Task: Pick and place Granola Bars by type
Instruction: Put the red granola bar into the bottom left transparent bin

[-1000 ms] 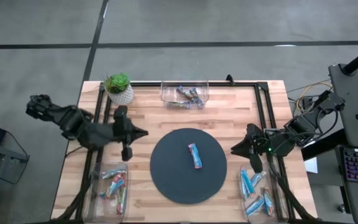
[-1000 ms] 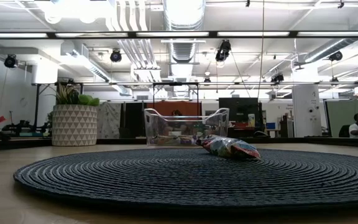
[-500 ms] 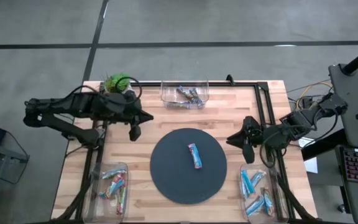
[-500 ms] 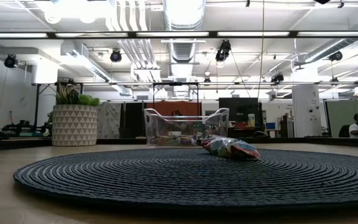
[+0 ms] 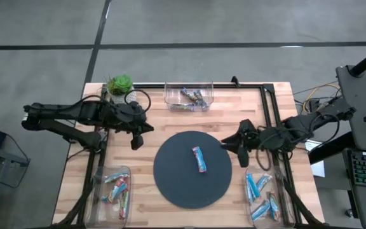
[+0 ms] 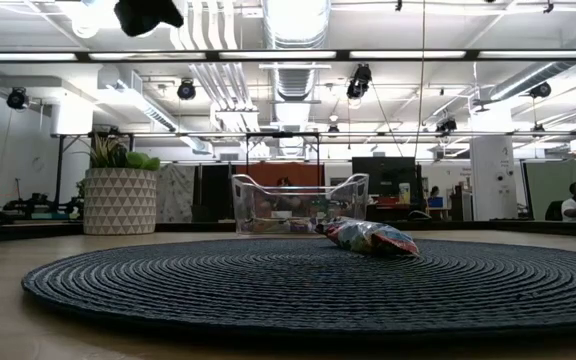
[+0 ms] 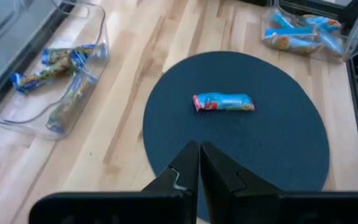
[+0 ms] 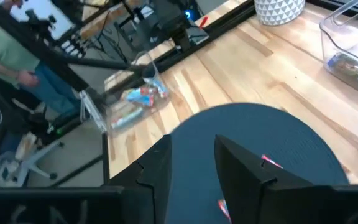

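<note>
One bar (image 5: 199,159) lies alone on the mat (image 5: 170,178). My right claw (image 5: 229,145) hangs at the mat's right edge, fingers parted, holding nothing (other bars sit in bins). My left claw (image 5: 136,141), clenched empty, hovers left of the mat.

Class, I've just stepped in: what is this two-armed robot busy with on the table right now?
It is sorting granola bars into clear bins. One blue bar lies alone on the round dark mat. The right gripper hangs over the mat's edge with its fingers apart, holding nothing, pointed toward that bar. The left gripper, shut and empty, waits above the wood on the mat's other side. Other bars already lie in the far bin, the left near bin and the right near bin.
</note>
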Controlling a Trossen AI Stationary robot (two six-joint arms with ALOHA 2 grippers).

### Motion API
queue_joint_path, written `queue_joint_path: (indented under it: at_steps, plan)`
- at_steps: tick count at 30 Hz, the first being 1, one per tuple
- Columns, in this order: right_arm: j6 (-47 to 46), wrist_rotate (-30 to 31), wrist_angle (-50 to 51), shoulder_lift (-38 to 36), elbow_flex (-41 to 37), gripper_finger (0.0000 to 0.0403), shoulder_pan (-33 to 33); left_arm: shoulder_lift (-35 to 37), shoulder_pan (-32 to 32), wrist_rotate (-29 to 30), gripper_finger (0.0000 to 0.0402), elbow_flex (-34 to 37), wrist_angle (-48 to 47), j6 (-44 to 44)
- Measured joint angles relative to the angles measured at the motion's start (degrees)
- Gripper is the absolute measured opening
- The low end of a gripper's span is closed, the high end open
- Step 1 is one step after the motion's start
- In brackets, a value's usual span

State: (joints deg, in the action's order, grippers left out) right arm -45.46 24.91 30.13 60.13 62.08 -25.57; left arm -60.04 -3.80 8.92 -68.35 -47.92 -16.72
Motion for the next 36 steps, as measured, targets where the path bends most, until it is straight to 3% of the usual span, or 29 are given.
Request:
queue_joint_path:
  at_steps: [9, 18, 23, 31, 36]
  plan:
    - [-0.85, -1.79, -3.81, 7.82, 2.1, 0.0123, 3.96, 8.24, -0.01, -0.53, 0.0, 7.22, 2.28, 1.11]
    - [-4.27, -8.64, -2.55, 17.09, 6.53, 0.0128, 8.26, 16.97, -0.01, -0.86, 0.0, 12.51, 5.64, 4.01]
    - [-6.37, -14.44, 2.25, 22.88, 10.61, 0.014, 10.53, 18.81, -0.01, -0.84, 0.0, 13.73, 6.21, 4.04]
    - [-10.88, -18.05, 16.92, 31.72, 19.88, 0.0181, 13.3, 18.96, -0.01, -0.76, 0.0, 14.18, 6.35, 6.39]
    - [-14.4, -19.18, 20.63, 36.3, 23.54, 0.0214, 14.5, 18.94, -0.01, -0.73, 0.0, 14.18, 6.09, 6.56]
